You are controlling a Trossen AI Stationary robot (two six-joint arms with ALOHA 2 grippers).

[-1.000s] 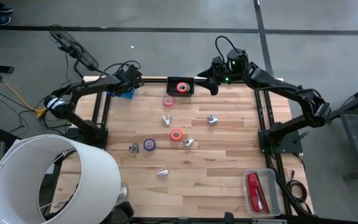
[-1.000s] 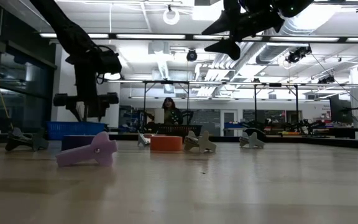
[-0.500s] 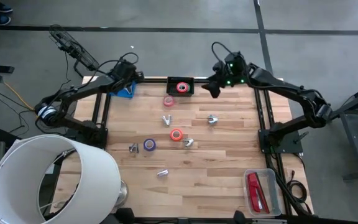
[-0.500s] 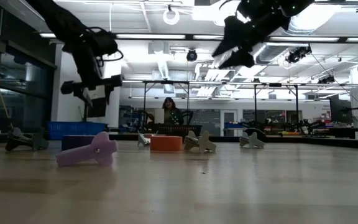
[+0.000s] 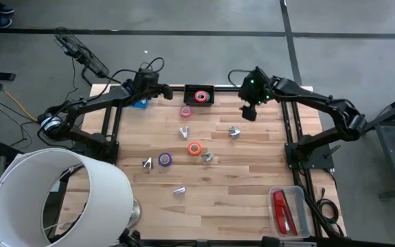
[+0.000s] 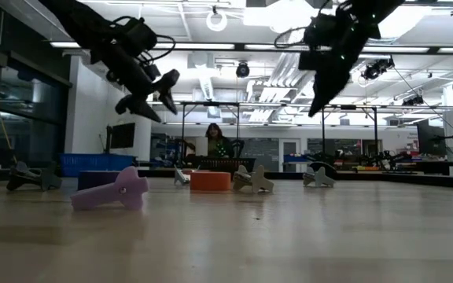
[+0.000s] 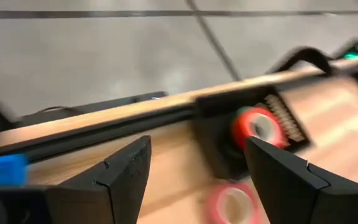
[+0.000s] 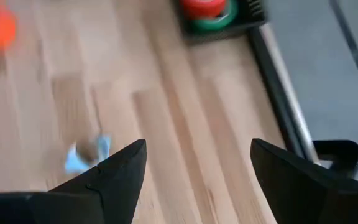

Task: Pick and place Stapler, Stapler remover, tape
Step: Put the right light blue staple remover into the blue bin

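High view, landmark: you have a small black tray (image 5: 199,88) at the table's far edge; everything below is placed against it.
High view, tape in tray: you see a red roll (image 5: 201,96) lying inside the black tray.
High view, loose tape: a pink roll (image 5: 186,111) lies just in front of the tray; an orange roll (image 5: 194,148) and a purple roll (image 5: 164,159) lie farther out from it, all small flat rings.
High view, stapler: the glossy red stapler (image 5: 280,208) is long and narrow, lying in a clear bin (image 5: 297,199) at the near right corner, well apart from the tray.
High view, metal pieces: small silvery claw pieces (image 5: 234,131) are scattered between the tray and the table's near edge.
High view, left gripper (image 5: 164,90): it hangs just left of the tray, over the far edge.
High view, right gripper (image 5: 249,112): it hangs to the right of the tray, above bare wood.
Low view: you see both arms raised above the table, a purple piece (image 6: 112,191) nearest the camera, and a person (image 6: 215,141) in the room behind.
Left wrist view: your left pincer's fingers (image 7: 118,180) are spread with nothing between them; beyond lie the tray with its red roll and the pink roll.
Right wrist view: your right pincer's fingers (image 8: 115,177) are parted and empty; in the tray you see a red roll stacked on a green roll (image 8: 212,23).
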